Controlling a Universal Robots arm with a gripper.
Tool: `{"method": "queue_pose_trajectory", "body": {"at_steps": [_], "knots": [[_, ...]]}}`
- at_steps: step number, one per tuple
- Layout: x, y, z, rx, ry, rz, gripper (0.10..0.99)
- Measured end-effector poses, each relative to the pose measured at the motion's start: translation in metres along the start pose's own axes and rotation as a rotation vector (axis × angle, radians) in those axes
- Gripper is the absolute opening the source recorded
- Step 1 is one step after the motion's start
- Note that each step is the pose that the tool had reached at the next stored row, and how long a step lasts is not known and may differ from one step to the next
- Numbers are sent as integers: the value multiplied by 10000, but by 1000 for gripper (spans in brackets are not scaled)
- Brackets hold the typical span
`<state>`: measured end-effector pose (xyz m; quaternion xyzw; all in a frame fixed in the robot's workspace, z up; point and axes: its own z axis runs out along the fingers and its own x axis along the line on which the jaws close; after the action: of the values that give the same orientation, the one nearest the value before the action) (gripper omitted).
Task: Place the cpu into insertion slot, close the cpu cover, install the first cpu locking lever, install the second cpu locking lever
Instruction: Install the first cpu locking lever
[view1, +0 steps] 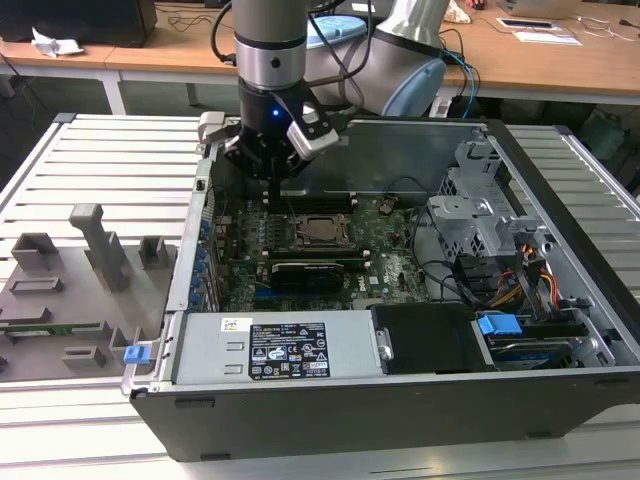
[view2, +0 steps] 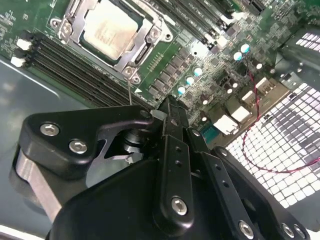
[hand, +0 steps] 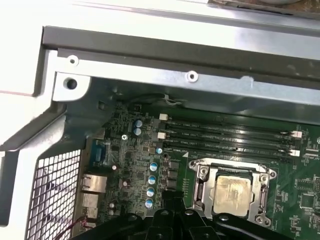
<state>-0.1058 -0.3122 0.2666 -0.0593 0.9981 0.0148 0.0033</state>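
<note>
1. An open computer case lies on a slatted grey surface, with the motherboard exposed inside it.
2. The arm reaches down into the case from the far side. Its jaws hang just above the board, near the memory slots and to the exterior view's left of the socket.
3. In the second wrist view the jaws look pressed together, their black tips meeting with nothing between them.
4. The cpu sits in its socket near the middle of the board. Its dull silver top shows in both wrist views.
5. The cpu cover lies flat around the chip as a metal frame with an open centre, seen also in the first wrist view.
6. A thin wire lever runs from the corner of the socket frame toward the jaws. Whether the tips touch it cannot be told.
7. Long black memory slots run beside the socket, between it and the case wall.
8. A row of small blue-topped capacitors stands near the socket in the first wrist view.
9. In the exterior view a power supply with a label lies along the near edge of the case, and a blue clip sits to its right.
10. Grey plastic holders stand on the surface to the left of the case.
</note>
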Motion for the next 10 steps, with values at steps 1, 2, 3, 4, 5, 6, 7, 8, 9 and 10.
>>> {"method": "queue_pose_trajectory", "body": {"at_steps": [1,2,3,4,5,6,7,8,9,10], "knots": [[-3,25,7,-1,0,0,106],[-5,45,11,0,0,0,106],[-8,65,15,-1,-1,7,106],[-10,87,20,-1,-2,20,106],[-12,105,25,-1,-3,29,106],[-14,123,29,-2,-2,34,106],[-16,135,33,0,-1,34,106],[-17,145,37,-1,-2,35,106],[-18,154,42,-1,-2,35,106],[-19,162,47,-1,-2,35,106]]}}
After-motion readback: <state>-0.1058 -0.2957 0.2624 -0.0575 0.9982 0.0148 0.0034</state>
